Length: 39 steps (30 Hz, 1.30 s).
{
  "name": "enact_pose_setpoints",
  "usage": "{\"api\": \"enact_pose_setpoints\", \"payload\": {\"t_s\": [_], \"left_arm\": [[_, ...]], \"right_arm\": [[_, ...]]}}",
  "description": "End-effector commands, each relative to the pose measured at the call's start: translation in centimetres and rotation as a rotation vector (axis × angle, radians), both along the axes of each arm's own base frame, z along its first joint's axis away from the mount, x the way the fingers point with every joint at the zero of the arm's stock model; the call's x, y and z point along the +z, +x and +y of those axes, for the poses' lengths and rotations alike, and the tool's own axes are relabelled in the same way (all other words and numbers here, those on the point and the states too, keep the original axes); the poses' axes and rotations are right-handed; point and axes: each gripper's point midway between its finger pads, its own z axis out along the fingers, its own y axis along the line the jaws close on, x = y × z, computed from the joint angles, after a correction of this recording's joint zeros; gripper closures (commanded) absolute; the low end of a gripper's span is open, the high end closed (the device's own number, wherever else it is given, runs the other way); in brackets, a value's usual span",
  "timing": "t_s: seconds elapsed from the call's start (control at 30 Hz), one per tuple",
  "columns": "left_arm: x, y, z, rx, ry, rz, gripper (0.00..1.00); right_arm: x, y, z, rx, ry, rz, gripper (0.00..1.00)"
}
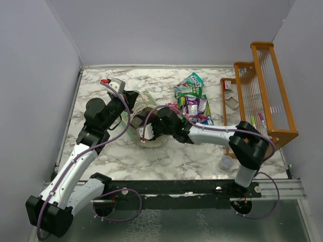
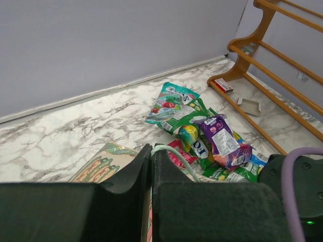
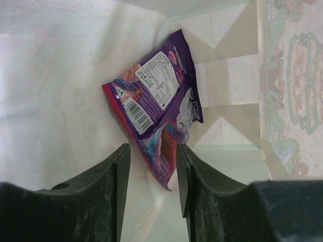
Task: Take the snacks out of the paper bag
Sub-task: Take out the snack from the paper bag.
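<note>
The paper bag (image 1: 143, 101) lies on its side between my two arms, its cream printed panel (image 2: 101, 169) showing in the left wrist view. My left gripper (image 2: 152, 147) is shut on the bag's pale string handle (image 2: 174, 151). My right gripper (image 3: 153, 151) reaches inside the bag's white interior (image 3: 60, 101). It is open, and the lower corner of a purple snack packet (image 3: 156, 101) sits between its fingers, close to the right one. Several snacks (image 1: 193, 101) lie piled on the marble to the right of the bag, among them teal, green and purple packets (image 2: 222, 138).
An orange wooden rack (image 1: 262, 91) stands at the right side, with a small red box (image 1: 228, 84) and a paper scrap (image 1: 232, 102) at its foot. A small clear cup (image 1: 225, 162) sits near the right arm's base. Grey walls close in the marble table.
</note>
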Motion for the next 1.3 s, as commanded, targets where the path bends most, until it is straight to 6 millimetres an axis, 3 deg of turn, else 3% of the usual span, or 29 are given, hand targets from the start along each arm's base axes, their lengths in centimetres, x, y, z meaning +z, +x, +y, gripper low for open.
{"api": "enact_pose_setpoints", "payload": {"t_s": [0.0, 0.47, 0.57, 0.73, 0.97, 1.03, 1.13, 1.27], "left_arm": [[1.8, -0.4, -0.5, -0.039, -0.024, -0.057, 1.00], [2.1, -0.8, -1.0, -0.069, -0.038, -0.061, 1.00], [2.1, -0.8, -1.0, -0.073, -0.041, -0.058, 1.00], [2.3, -1.1, -1.2, -0.085, -0.048, -0.062, 1.00], [2.2, -1.0, -1.0, -0.077, -0.047, -0.063, 1.00], [2.4, -1.0, -1.0, -0.077, -0.049, -0.065, 1.00], [2.3, -1.1, -1.0, -0.077, -0.048, -0.066, 1.00], [2.3, -1.0, -1.0, -0.074, -0.046, -0.064, 1.00]], "right_arm": [[-1.4, 1.8, 0.7, 0.048, -0.133, -0.097, 0.58], [-4.6, 2.6, 2.1, 0.084, -0.239, -0.159, 0.54], [-4.7, 3.3, 2.5, 0.061, -0.220, -0.184, 0.36], [-6.2, 5.3, 3.3, 0.031, -0.220, -0.272, 0.36], [-3.6, 6.8, 5.2, 0.010, -0.073, -0.369, 0.53], [-2.8, 6.9, 5.6, 0.011, -0.038, -0.377, 0.62], [-1.7, 7.4, 5.8, 0.002, -0.005, -0.396, 0.82], [-0.7, 7.9, 5.7, -0.005, 0.018, -0.405, 0.92]]}}
